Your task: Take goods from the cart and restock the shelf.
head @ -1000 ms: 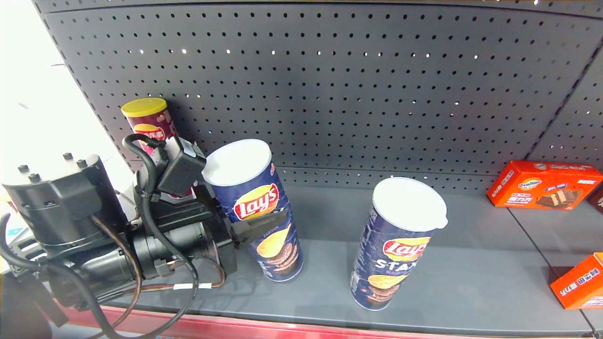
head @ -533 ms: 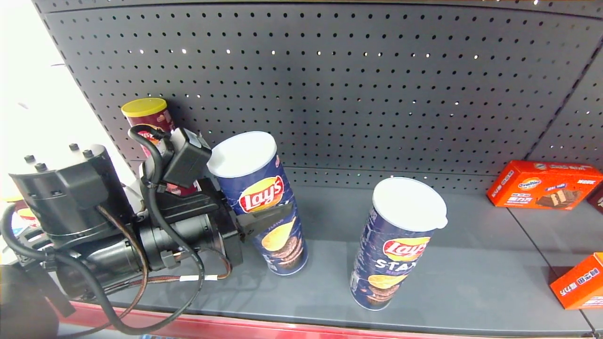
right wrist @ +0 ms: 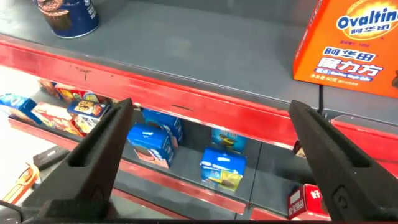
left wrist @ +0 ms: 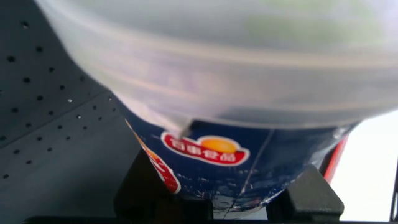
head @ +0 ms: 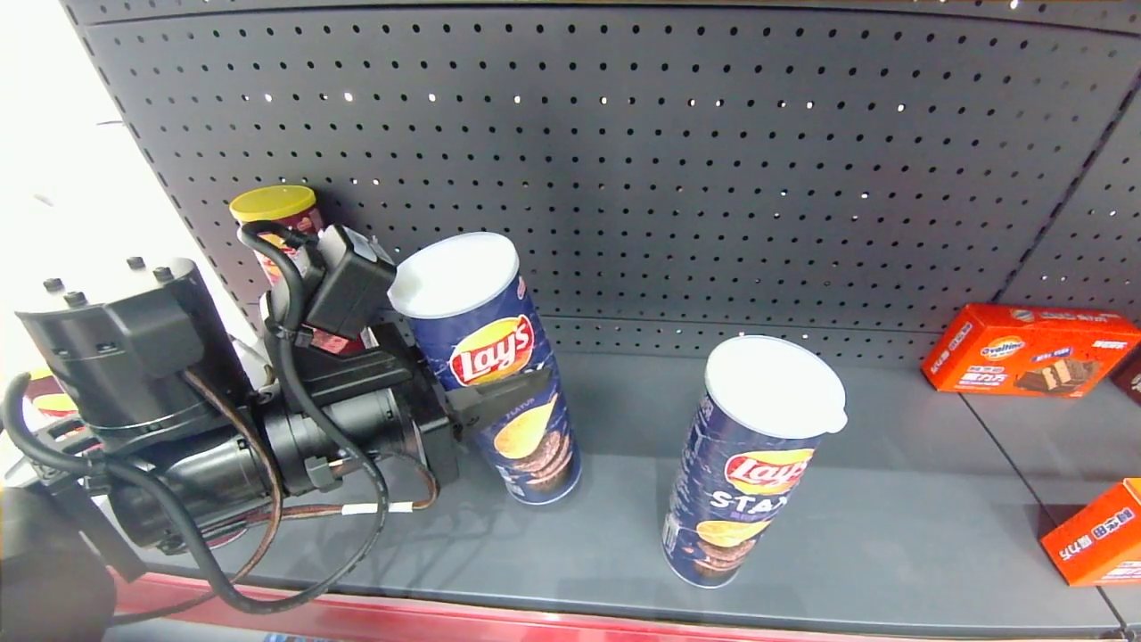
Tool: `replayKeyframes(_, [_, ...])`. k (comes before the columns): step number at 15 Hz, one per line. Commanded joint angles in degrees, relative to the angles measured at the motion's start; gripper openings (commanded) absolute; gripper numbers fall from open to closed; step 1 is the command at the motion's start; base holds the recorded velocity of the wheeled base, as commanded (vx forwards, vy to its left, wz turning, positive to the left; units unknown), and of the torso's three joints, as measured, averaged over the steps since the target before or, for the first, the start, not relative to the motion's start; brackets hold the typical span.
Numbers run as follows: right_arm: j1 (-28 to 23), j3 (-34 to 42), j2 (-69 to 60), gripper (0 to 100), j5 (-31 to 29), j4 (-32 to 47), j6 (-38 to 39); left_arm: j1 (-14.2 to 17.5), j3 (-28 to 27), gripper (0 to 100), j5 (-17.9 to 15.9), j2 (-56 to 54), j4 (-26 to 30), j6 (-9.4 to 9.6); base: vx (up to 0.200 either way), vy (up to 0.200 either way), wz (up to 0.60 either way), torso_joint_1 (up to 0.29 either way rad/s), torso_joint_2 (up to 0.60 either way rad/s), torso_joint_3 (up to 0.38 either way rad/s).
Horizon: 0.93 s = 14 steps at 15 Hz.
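Note:
My left gripper (head: 501, 385) is shut on a dark blue chip can with a white lid (head: 486, 343), gripping it at mid-height. The can leans slightly left, its base low over the grey shelf (head: 891, 508) near the left end. In the left wrist view the can (left wrist: 242, 158) sits between the two dark fingers (left wrist: 142, 190), its lid close to the camera. A second identical blue can (head: 753, 459) stands upright to the right, apart from the held one. My right gripper (right wrist: 214, 162) hangs open with nothing between its fingers, below and in front of the shelf's red edge (right wrist: 205, 99).
A maroon can with a yellow lid (head: 276, 209) stands against the pegboard (head: 624, 178) behind my left arm. Orange boxes (head: 1025, 348) (head: 1096, 535) lie at the shelf's right end. The lower shelf holds several small blue boxes (right wrist: 152, 143). There is free shelf space between the two blue cans.
My left gripper has carried the blue can farther back toward the pegboard and a little to the right. The second can and the boxes have not moved.

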Motion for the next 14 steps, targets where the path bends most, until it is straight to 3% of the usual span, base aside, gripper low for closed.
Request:
replayKeyframes(1, [2.3,0.0,0.5,100,0.1,0.1,-0.1,-0.3,0.7,0,0.0,0.2,-0.1,0.13,0.0,0.0,0.0,0.0,0.0,0.0])
replayKeyframes(3, [8.2,0.0,-5.2,100,-0.1,-0.1,0.0,-0.4,0.9,0,0.0,0.5,-0.1,0.13,0.0,0.0,0.0,0.0,0.0,0.0])
replayKeyframes(12, [10.0,0.0,-5.2,100,0.0,-0.1,0.0,-0.1,1.1,0,0.1,1.3,-0.2,0.22,0.0,0.0,0.0,0.0,0.0,0.0])
replayKeyframes(14, [10.5,0.0,-5.2,100,0.0,-0.1,0.0,-0.2,1.1,0,0.1,1.4,-0.3,0.22,0.0,0.0,-0.6,0.002,0.0,0.002])
